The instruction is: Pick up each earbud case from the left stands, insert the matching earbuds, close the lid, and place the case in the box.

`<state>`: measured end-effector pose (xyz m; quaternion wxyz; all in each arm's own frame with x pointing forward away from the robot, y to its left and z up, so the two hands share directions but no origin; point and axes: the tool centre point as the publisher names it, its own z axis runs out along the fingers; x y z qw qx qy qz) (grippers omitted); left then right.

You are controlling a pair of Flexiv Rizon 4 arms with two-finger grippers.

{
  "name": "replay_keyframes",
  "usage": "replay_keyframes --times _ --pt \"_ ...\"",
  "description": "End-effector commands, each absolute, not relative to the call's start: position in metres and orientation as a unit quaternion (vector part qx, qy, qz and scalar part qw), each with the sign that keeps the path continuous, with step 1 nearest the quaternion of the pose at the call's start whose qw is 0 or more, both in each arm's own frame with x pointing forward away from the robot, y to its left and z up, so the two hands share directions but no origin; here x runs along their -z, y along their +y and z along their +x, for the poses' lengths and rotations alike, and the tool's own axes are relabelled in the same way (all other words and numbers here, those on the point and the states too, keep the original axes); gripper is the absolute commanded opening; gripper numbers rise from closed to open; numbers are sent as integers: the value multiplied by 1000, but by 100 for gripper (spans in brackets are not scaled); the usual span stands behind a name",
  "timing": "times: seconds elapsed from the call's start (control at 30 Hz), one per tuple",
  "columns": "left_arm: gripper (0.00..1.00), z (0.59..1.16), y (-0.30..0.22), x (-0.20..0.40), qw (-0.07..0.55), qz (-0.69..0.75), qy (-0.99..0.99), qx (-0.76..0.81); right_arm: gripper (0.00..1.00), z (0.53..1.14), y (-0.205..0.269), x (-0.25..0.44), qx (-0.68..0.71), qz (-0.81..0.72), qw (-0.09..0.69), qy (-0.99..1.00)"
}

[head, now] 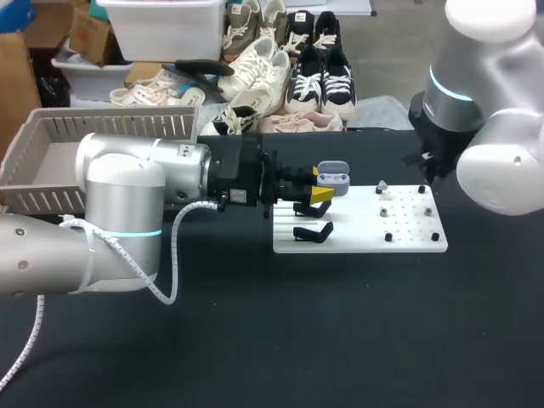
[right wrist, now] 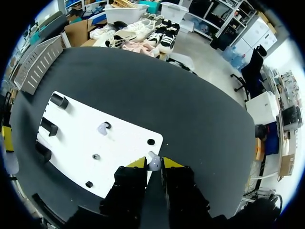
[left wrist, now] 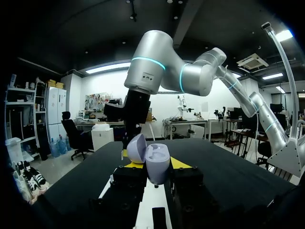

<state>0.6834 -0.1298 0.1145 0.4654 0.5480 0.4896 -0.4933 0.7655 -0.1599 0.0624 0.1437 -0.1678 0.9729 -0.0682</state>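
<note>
A lavender earbud case (head: pixel 333 178) with its lid open sits between the yellow fingertips of my left gripper (head: pixel 321 194), above the left end of the white board (head: pixel 357 242). In the left wrist view the case (left wrist: pixel 156 164) is clamped between both fingers, lid (left wrist: pixel 136 148) tilted back. My right gripper (right wrist: pixel 153 164) is over the board's far edge (right wrist: pixel 119 138), shut on a small pale earbud (right wrist: pixel 153 162). A second earbud (right wrist: pixel 102 128) rests on the board, also visible from the head camera (head: pixel 382 185). In the head view my right arm's black gripper shows below it.
Black stands (head: pixel 312 219) stand at the board's left end, small black pegs (head: pixel 389 236) at its right. A grey slatted basket (head: pixel 51 161) sits at the table's back left. Dark tabletop (head: pixel 340 340) stretches in front of the board.
</note>
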Motion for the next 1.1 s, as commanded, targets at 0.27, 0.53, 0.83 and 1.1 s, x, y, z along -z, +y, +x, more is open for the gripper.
replay_keyframes --times 0.27,0.53,0.83,1.1 --pt "0 684 -130 -114 465 548 489 493 0 695 -134 -135 90 -160 145 972" --pt "0 684 -130 -114 465 548 489 493 0 664 -101 -176 90 -169 167 967" --pt "0 684 -130 -114 465 548 489 493 0 635 -62 -194 100 -201 168 960" --pt "0 684 -130 -114 465 548 489 493 0 616 -42 -198 95 -211 160 960"
